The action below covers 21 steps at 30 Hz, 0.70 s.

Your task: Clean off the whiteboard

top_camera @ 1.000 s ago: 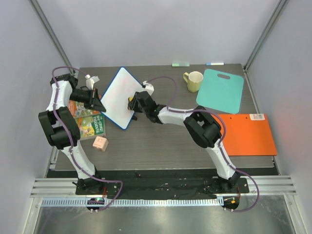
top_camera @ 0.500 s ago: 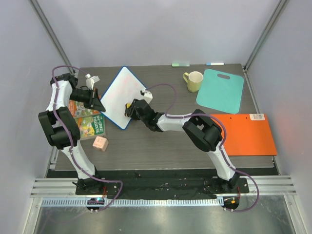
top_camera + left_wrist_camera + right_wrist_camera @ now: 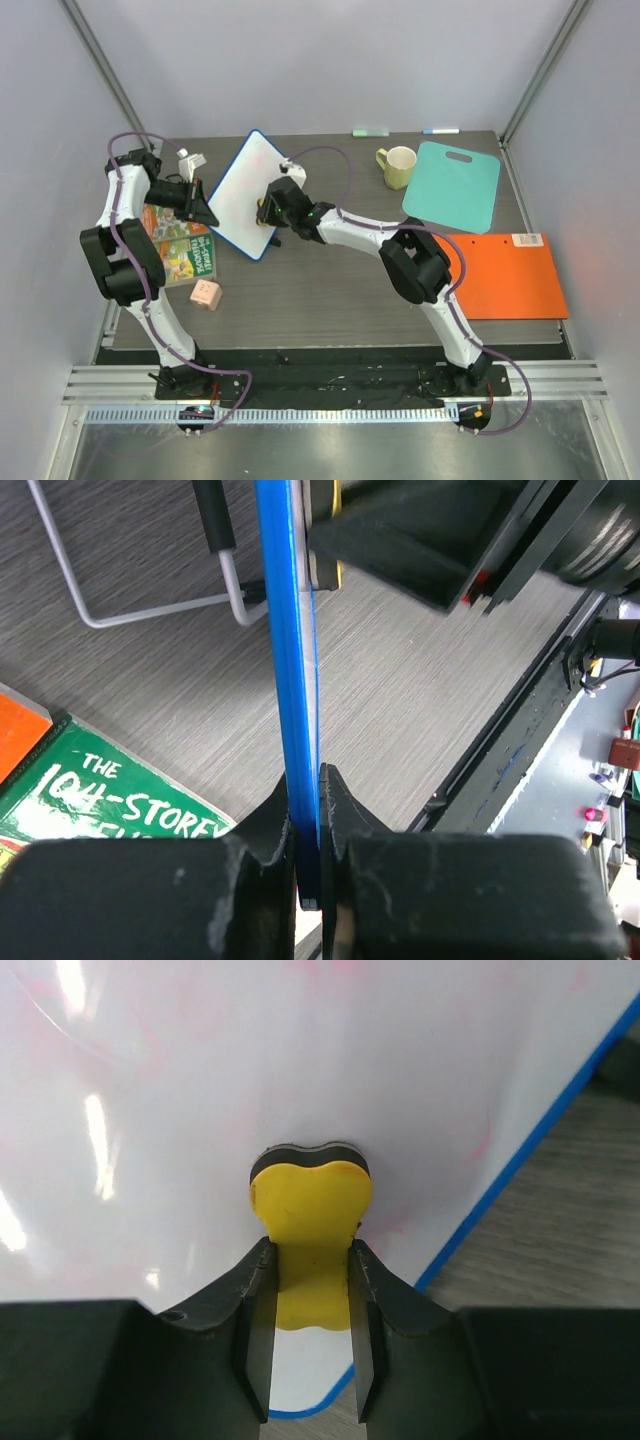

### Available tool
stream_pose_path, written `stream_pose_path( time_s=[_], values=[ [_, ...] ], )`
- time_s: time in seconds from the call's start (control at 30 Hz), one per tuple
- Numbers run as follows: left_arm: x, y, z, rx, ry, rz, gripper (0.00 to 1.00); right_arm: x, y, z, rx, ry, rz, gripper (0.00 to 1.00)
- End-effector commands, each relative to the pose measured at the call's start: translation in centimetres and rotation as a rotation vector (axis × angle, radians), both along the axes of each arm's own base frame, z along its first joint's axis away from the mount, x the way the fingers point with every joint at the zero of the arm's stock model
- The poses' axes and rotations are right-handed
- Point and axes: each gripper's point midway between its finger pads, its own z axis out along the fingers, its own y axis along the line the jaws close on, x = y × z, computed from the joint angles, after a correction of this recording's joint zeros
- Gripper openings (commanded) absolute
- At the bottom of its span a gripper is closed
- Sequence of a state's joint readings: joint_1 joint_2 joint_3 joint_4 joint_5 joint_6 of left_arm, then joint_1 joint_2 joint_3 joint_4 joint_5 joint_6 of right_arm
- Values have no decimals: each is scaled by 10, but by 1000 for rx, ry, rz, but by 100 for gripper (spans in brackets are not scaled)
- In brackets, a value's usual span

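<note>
The whiteboard (image 3: 245,195) stands tilted over the rear left part of the table (image 3: 330,290), its white face turned toward the right arm. The left fingers (image 3: 270,820) are pinched narrow on its blue rim (image 3: 290,630) at the left edge, and the left wrist view shows the board edge-on, running straight up from between them. Whether its lowest corner touches the table cannot be told from above.

The right fingers (image 3: 255,1300) are partly closed around a yellow eraser (image 3: 312,1205) (lobed at the top, with a dark pad layer behind it), and that pad is pressed flat against the board's face (image 3: 300,1050), near the blue rim at the lower right of the right wrist view. Faint pink smears show across the white surface around it.

A green book (image 3: 185,250) lies under the left arm, a small pink block (image 3: 206,294) just in front of it. A pale mug (image 3: 398,166), a teal cutting board (image 3: 452,186) and an orange folder (image 3: 505,275) sit well apart on the right.
</note>
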<state>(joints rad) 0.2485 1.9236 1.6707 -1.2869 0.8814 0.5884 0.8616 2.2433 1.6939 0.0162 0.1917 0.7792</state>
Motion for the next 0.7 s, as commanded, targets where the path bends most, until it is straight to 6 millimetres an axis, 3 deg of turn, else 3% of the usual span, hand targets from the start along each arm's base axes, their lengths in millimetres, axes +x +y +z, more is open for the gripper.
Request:
stream_pose_path(
  time_s=[0.0,0.07,0.1,0.17,0.2,0.27,0.3,0.33,0.37,0.4,0.53,0.57,0.67],
  values=[
    [-38,-25,0,-12,64,-156,0,30,36,44,73,-107,44,1],
    [-39,-24,-1,-9,69,-158,0,34,37,47,56,-112,46,1],
    [-39,-24,-1,-9,69,-159,0,41,41,64,76,-141,41,1],
    [-41,-24,-1,-6,72,-161,0,47,43,68,74,-151,37,1],
    [-41,-24,-1,-6,72,-162,0,54,45,84,96,-178,25,1],
    [-41,-25,-1,-9,72,-163,0,64,44,79,85,-175,1,1],
    [-42,-26,-1,-11,74,-168,0,71,45,92,108,-194,-16,1],
    [-43,-25,-1,-12,77,-168,0,77,42,90,112,-192,-32,1],
    [-43,-25,-1,-12,76,-168,0,83,42,77,108,-177,-42,1],
    [-44,-25,-3,-8,82,-172,0,88,43,84,145,-173,-56,1],
    [-47,-25,-5,5,83,-178,0,110,41,66,223,-144,-85,1],
    [-47,-26,-5,6,84,-179,0,117,35,48,216,-117,-109,1],
    [-47,-26,-5,10,86,-176,0,125,25,30,215,-66,-147,1]
  ],
)
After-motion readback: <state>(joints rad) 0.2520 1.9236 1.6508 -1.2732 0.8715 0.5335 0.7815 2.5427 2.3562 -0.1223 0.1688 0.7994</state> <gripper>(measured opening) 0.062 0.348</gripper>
